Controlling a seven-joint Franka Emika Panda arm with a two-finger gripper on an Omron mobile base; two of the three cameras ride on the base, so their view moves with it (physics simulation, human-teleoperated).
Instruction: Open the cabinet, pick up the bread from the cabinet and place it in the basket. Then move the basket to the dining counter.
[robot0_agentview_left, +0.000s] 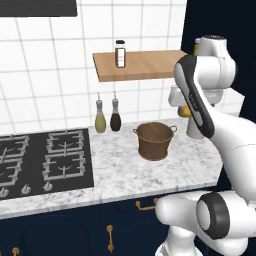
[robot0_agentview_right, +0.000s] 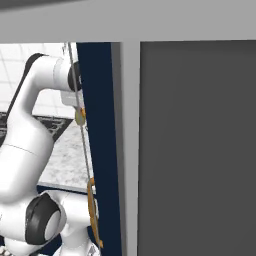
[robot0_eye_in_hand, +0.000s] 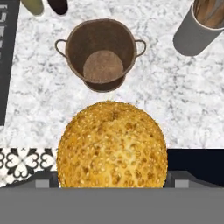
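The gripper (robot0_eye_in_hand: 112, 186) is clenching the bread (robot0_eye_in_hand: 112, 146) above the worktop's front edge; it needs centring over the basket (robot0_eye_in_hand: 101, 54) before releasing.

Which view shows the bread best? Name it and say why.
The hand view: the bread sits large and close in the gripper, above the marble worktop, short of the basket. The left base view shows an orange sliver behind the arm; the right base view a small yellow patch.

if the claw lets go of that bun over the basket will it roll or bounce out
Probably not. The bread is round, so it could roll, but the basket looks deep with walls tapering down to a flat bottom. The bun's crusty, seeded surface suggests something light, likely to settle rather than bounce.
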